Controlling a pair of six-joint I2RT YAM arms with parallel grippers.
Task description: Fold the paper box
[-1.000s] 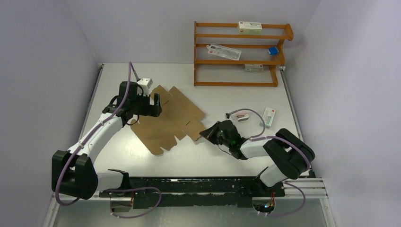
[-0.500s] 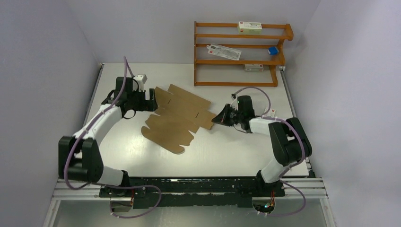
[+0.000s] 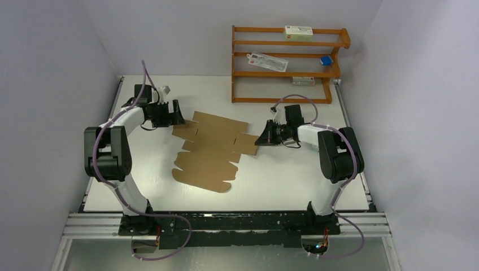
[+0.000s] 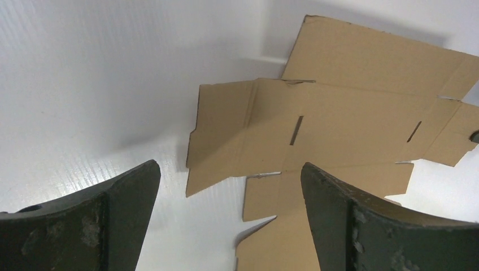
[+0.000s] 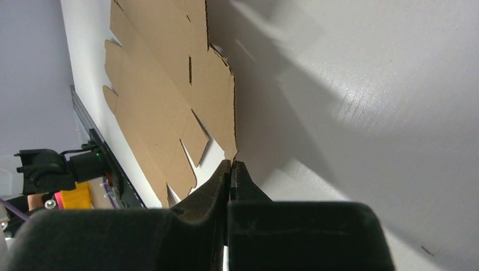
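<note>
The paper box [image 3: 212, 149] is a flat brown die-cut sheet with notched flaps, lying mid-table. My right gripper [image 3: 258, 141] is at its right edge, shut on the corner of a side flap. In the right wrist view the paper box [image 5: 164, 84] runs away from the pinched corner at the right gripper [image 5: 231, 162], lifted there on edge. My left gripper [image 3: 178, 116] stands open just off the sheet's far left corner. In the left wrist view the paper box [image 4: 339, 124] lies ahead of the left gripper [image 4: 229, 166], and nothing is between the fingers.
A wooden shelf rack [image 3: 288, 65] stands at the back right with white cartons [image 3: 298, 31] and a small blue item [image 3: 325, 60] on it. Side walls close in the table on both sides. A black rail [image 3: 226, 223] runs along the near edge.
Both arms swung toward the back of the table. The right gripper carried the sheet's corner back and right, turning the sheet. The left gripper drew away to the back left, staying open.
</note>
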